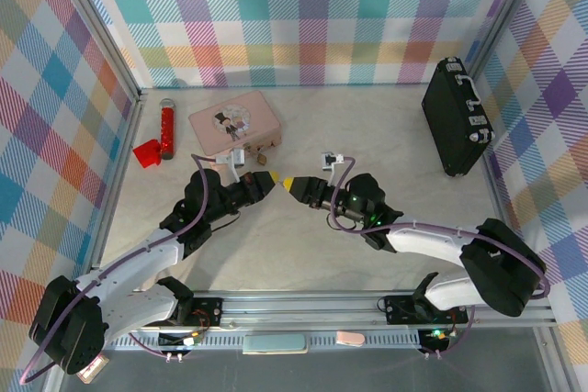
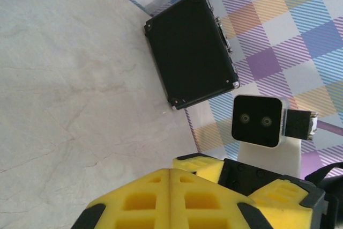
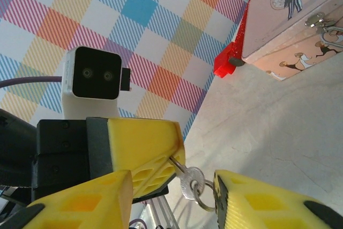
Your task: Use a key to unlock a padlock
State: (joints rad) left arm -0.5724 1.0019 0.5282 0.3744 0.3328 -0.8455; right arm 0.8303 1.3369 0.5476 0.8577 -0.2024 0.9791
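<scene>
**Two arms meet over a little key**

The left gripper (image 1: 268, 177) has its jaws clenched on the thin end of the key (image 3: 188, 182). The round end of the key sticks out, with a small ring (image 3: 204, 200) on it. The right gripper (image 1: 296, 184) has its jaws spread apart, and the round end sits in the gap between them. The two yellow tips almost meet in the middle of the table (image 1: 386, 227).

The padlock (image 1: 265, 145) is at the near side of the pink box (image 1: 230, 121), just behind the left gripper. It is too small to see well. A red tube (image 1: 168, 128) lies left of the box, with a red cap (image 1: 147, 153) near it. A black case (image 1: 457, 117) lies far off on the right, by the wall.

The padlock lies between the grippers and the pink box.

The table is pale and a bit marbled. Bright checked walls (image 1: 303, 16) stand around it, held by grey metal bars (image 1: 110, 185).
</scene>
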